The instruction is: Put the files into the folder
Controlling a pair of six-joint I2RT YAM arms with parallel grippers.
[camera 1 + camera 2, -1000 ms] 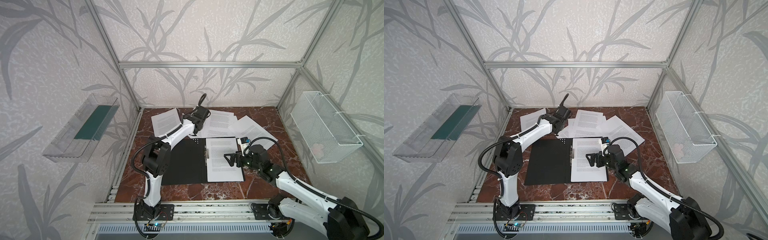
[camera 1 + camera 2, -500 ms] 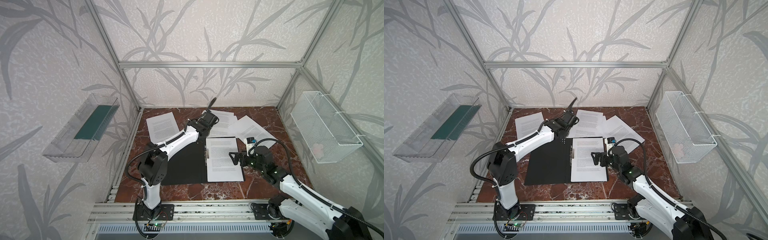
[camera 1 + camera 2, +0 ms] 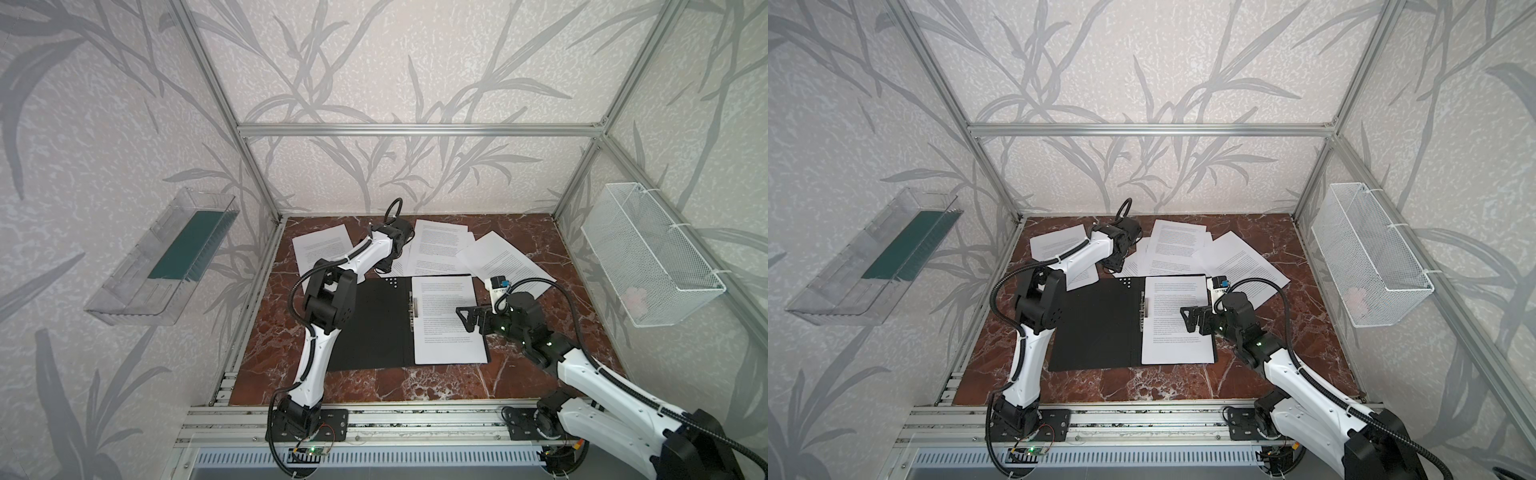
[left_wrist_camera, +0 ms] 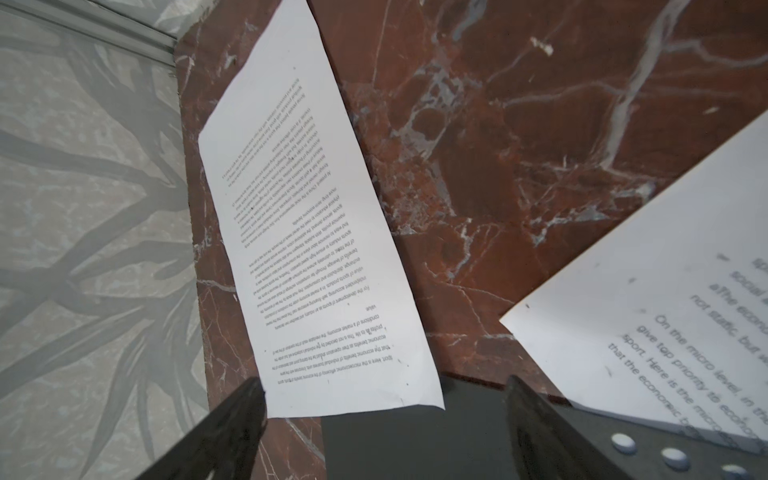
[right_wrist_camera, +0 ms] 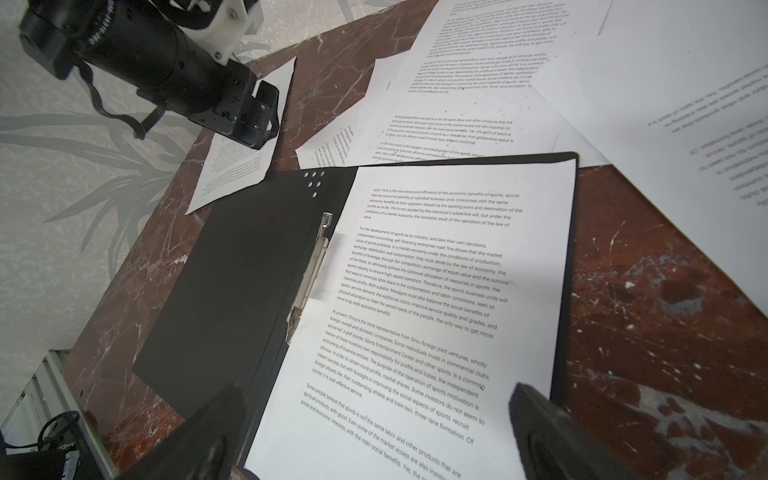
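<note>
The folder (image 3: 374, 328) (image 3: 1096, 328) lies open on the marble table, black inside up, with its metal clip (image 5: 309, 274) on the spine. One of the files (image 3: 449, 320) (image 5: 436, 270) lies flat on its right half. More files (image 3: 440, 245) (image 3: 1177, 245) are spread behind it, and a single sheet (image 3: 322, 247) (image 4: 316, 249) lies at the back left. My left gripper (image 3: 384, 266) (image 4: 384, 386) hangs open over the folder's far left corner, holding nothing. My right gripper (image 3: 465, 320) (image 5: 378, 392) is open above the sheet in the folder, with nothing between its jaws.
A white wire basket (image 3: 648, 257) hangs on the right wall and a clear plastic tray (image 3: 166, 257) on the left wall. A small white and blue camera mount sits on my right wrist. An aluminium rail (image 3: 374, 419) runs along the table's front.
My left gripper has gone from shut to open, and its wrist has shifted slightly near the folder's far edge. The right gripper has stayed open over the sheet in the folder.
</note>
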